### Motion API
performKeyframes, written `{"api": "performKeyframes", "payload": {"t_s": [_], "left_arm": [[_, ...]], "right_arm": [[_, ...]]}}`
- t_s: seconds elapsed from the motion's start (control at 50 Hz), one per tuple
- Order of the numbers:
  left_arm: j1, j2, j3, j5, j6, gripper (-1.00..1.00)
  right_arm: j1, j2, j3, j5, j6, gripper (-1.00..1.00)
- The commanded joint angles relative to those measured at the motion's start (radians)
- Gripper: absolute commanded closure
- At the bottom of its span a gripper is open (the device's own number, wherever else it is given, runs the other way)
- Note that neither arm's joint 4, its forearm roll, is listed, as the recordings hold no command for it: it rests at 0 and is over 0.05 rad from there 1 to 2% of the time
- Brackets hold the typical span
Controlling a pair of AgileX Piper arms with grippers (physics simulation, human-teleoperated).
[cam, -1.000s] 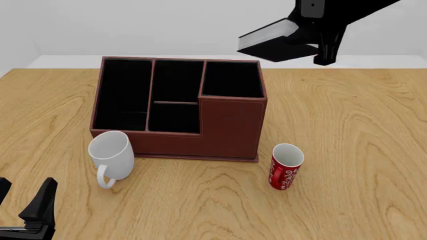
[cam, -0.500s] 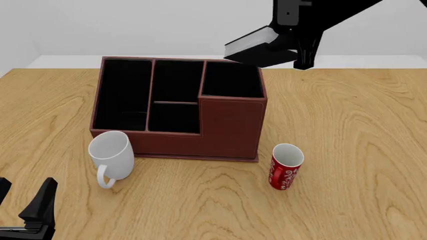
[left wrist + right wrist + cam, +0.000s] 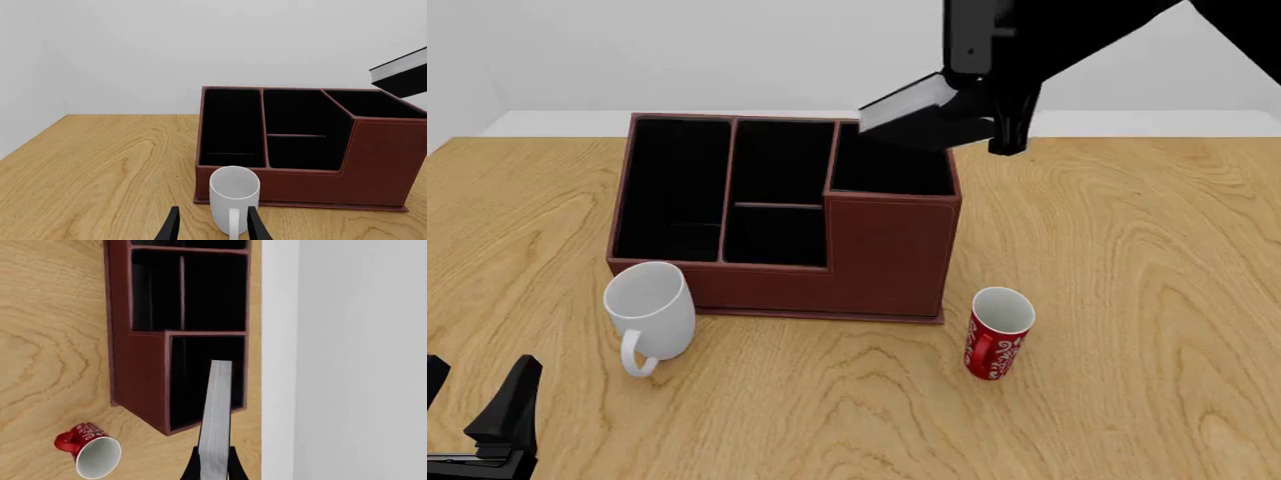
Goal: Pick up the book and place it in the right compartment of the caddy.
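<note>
The left gripper (image 3: 481,425) sat idle at the near left edge of the table (image 3: 1148,250), its fingers apart and gripping nothing. Just beyond it stood a white mug (image 3: 649,312) against the caddy's (image 3: 881,255) front wall, and a red mug (image 3: 1000,333) stood to the near right of the caddy.

The pick-up looked finished. The right gripper (image 3: 212,467) was clamped on the book (image 3: 910,108), which hung tilted in the air over the far edge of the right compartment (image 3: 892,160), above its rim and not yet inside. The compartment itself showed only black lining.

What remained, by my reading, was to lower the book between the walls and let go.
</note>
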State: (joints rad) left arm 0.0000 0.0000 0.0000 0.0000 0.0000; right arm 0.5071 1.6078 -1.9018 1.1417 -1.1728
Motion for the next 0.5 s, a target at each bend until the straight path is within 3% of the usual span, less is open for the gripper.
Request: {"api": "performKeyframes", "payload": {"t_s": [0.02, 0.5], "left_arm": [[0.000, 0.000, 0.000, 0.000, 0.000, -1.00], [0.000, 0.000, 0.000, 0.000, 0.000, -1.00]], "right_arm": [[0.011, 0.003, 0.012, -0.024, 0.022, 1.00], [0.037, 0.035, 0.029, -0.046, 0.033, 1.00]]}}
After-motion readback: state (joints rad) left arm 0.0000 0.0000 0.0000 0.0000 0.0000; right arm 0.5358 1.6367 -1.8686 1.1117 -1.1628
